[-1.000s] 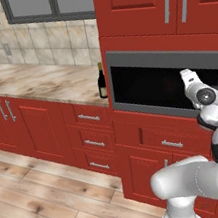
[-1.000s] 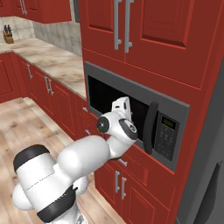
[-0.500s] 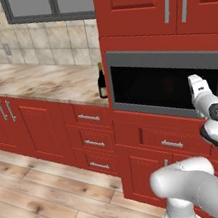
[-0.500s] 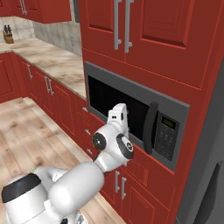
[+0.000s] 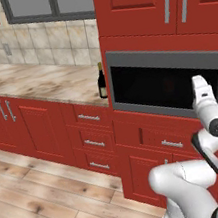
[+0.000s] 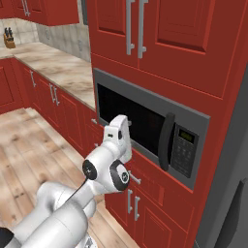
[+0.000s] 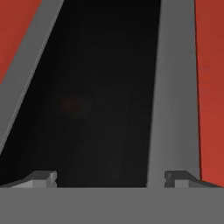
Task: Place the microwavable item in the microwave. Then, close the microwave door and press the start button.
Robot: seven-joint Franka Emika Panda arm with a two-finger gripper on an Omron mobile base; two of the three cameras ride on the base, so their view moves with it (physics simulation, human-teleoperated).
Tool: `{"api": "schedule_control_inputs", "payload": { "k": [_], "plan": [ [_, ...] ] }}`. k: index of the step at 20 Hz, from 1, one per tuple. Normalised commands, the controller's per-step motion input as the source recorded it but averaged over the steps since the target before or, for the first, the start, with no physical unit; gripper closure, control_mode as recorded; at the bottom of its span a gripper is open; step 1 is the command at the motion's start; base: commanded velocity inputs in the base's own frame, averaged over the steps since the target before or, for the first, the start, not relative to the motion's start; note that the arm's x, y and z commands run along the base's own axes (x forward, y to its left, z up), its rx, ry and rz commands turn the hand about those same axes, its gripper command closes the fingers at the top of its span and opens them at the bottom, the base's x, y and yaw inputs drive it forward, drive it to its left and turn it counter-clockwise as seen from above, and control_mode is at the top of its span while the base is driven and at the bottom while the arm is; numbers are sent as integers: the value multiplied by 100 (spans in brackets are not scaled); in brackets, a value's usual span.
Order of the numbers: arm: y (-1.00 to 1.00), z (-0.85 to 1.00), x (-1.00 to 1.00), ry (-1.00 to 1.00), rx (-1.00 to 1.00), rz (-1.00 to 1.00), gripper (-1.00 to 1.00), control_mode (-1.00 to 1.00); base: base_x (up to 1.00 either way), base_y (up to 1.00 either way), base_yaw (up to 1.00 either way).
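The microwave (image 5: 162, 56) (image 6: 145, 89) is built into the red cabinets, and the microwave door (image 5: 158, 86) (image 6: 128, 114) is shut flush, with its bar handle (image 6: 166, 141) beside the control panel (image 6: 184, 147). My hand (image 5: 203, 95) (image 6: 120, 131) points at the door's black window from close by. In the hand view my gripper (image 7: 111, 177) is open, its fingertips (image 7: 43, 178) wide apart with nothing between them, facing the dark window (image 7: 100, 87) and its grey frame (image 7: 173, 87). The microwavable item is hidden; a faint reddish smudge shows dimly through the glass.
A dark wine bottle (image 5: 102, 83) stands on the marble counter (image 5: 40, 82) just left of the microwave. Red drawers (image 5: 92, 129) and cupboard doors lie below, red wall cabinets (image 6: 160, 34) above. A knife block (image 6: 8, 38) sits far down the counter.
My hand has drawn back from the door front and a little down, and the arm's elbow has swung round. The door stays shut.
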Motion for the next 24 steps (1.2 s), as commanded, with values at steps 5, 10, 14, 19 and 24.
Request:
{"api": "schedule_control_inputs", "payload": {
  "k": [5, 10, 14, 19, 24],
  "plan": [
    [-27, 100, -37, 0, 5, 0, -100, -100, 0, 0, 0],
    [-37, 100, -23, 0, 6, 0, -100, -100, 0, 0, 0],
    [-39, 78, -47, 7, 11, 1, -100, -100, 0, 0, 0],
    [-44, -1, -97, 4, 20, 2, -100, -100, 0, 0, 0],
    [-27, -40, -100, 7, 21, 1, -100, -100, 0, 0, 0]
  ]
}}
